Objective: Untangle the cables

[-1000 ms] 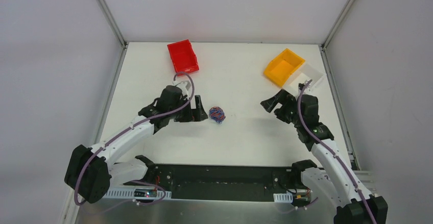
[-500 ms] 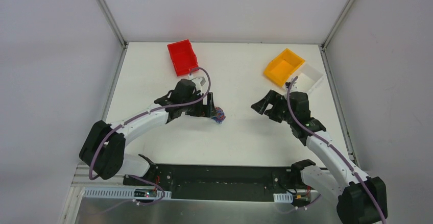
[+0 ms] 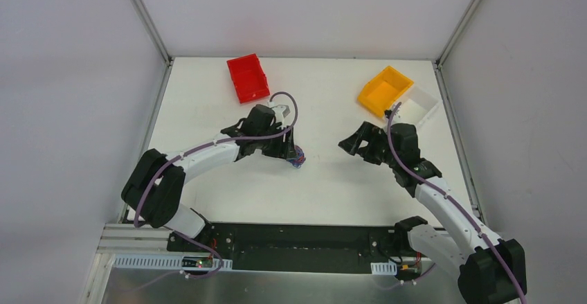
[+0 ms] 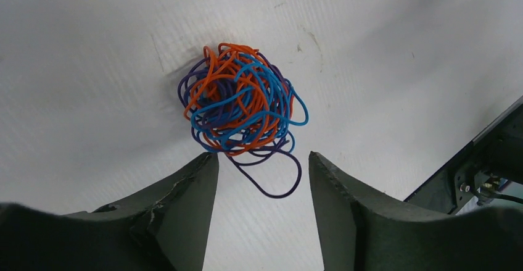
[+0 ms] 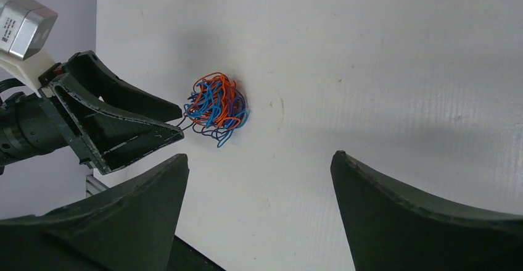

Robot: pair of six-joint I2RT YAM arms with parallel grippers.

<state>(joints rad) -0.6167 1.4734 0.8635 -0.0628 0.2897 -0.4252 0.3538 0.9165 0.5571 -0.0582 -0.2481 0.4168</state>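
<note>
In the top external view, the cable ball (image 3: 297, 157) is lying near the middle of the white surface (image 3: 325, 193), still one tight knot. No strand is pulled free yet, so the untangling itself appears not to have begun. The left end effector (image 3: 291, 150) is sitting right over the ball's left edge and partly hiding it. The right end effector (image 3: 353, 142) is waiting open to the right of the ball, well apart from it. The red bin (image 3: 247, 77), the orange bin (image 3: 385, 91) and the white bin (image 3: 423, 103) are standing along the top of the frame, and no cable is showing in any of them.

Compared with a second ago, the left arm is reaching further right. Its end effector was beside the ball with a clear gap and is now at the ball. The right arm is also sitting slightly nearer the centre.

In the left wrist view, the orange, blue and purple cable ball (image 4: 237, 101) is lying just above the left end effector (image 4: 262, 163). Its jaws are standing spread, gripping nothing. A loose purple loop (image 4: 279, 181) is trailing down between them.

In the right wrist view, the cable ball (image 5: 216, 107) is showing in the upper left of the frame, with the left end effector (image 5: 183, 120) touching or almost touching its left side. The right end effector (image 5: 259, 160) is gaping wide at the bottom, holding nothing.
</note>
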